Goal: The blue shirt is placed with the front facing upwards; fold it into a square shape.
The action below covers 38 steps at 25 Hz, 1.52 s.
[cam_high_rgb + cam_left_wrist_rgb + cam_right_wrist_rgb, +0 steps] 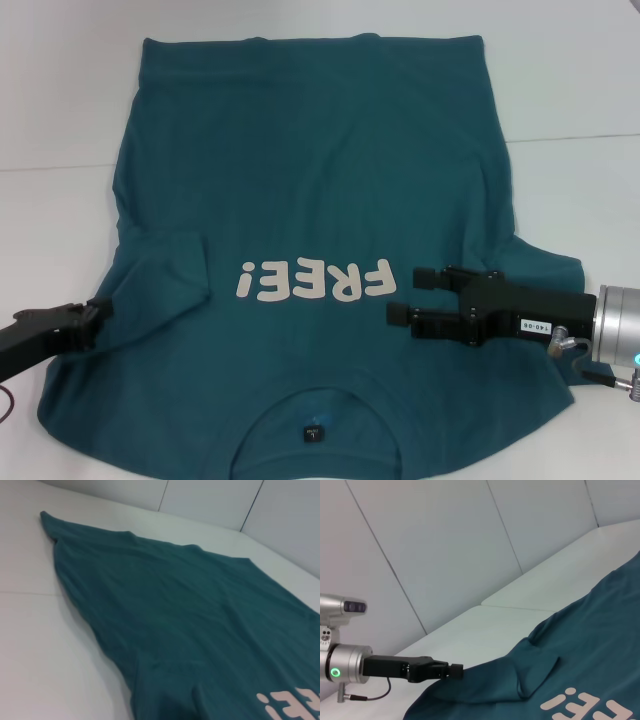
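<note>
Neck label (314,434) nearest; shirt (310,180) flat on table (60,100), front up, left sleeve folded in. Right gripper (413,295) spread over chest by "FREE!" (312,281). Left gripper (92,322) at sleeve edge, fingers closed. Advice: pinch right sleeve edge, fold inward, keep hem square.

Table: you see a white tabletop (60,120) with a thin seam crossing it.
Walls: you face pale grey panels (445,545) split by dark joints.
Light: even, soft.
</note>
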Motion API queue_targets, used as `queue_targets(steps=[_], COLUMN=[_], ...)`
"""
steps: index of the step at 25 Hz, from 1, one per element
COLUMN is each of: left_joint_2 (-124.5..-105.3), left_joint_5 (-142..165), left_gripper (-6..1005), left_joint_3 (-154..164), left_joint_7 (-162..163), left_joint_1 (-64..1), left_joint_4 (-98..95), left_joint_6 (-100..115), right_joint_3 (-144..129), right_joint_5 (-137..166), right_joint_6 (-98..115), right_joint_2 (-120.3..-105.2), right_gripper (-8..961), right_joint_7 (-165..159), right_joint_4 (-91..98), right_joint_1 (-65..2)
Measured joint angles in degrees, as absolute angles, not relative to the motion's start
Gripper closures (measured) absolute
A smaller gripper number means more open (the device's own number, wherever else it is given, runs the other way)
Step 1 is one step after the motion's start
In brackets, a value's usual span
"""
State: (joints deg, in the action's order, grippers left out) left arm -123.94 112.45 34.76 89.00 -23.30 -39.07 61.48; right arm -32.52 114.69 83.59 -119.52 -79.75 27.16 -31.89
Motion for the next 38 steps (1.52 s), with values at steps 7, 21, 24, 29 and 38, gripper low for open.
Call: queue_targets(steps=[7, 21, 24, 29, 38], left_joint_2=[-123.93, -124.02, -124.02, -124.02, -123.92], left_joint_5=[112.49, 112.50, 112.72, 112.79, 111.90], left_gripper=[1002, 998, 997, 996, 748], left_joint_3=[34.84, 35.10, 35.40, 35.65, 33.54], left_joint_7=[91.06, 91.14, 91.13, 91.13, 91.12], left_joint_1=[-22.15, -21.52, -21.68, -22.18, -22.08], left_joint_4=[-41.78, -38.80, -36.99, -34.98, -35.72], left_joint_6=[66.00, 73.36, 75.31, 75.64, 75.73], right_joint_3=[-32.51, -32.58, -32.60, -32.69, -32.64], right_joint_5=[114.69, 114.69, 114.72, 114.74, 114.70], right_joint_6=[83.59, 83.58, 83.58, 83.58, 83.45], right_joint_2=[-119.52, -119.52, -119.52, -119.52, -119.52], right_gripper=[37, 38, 39, 39, 40], right_joint_7=[-79.65, -79.62, -79.62, -79.62, -79.65], right_joint_4=[27.16, 27.16, 27.16, 27.16, 27.36], right_joint_1=[-31.81, -31.82, -31.82, -31.89, -31.74])
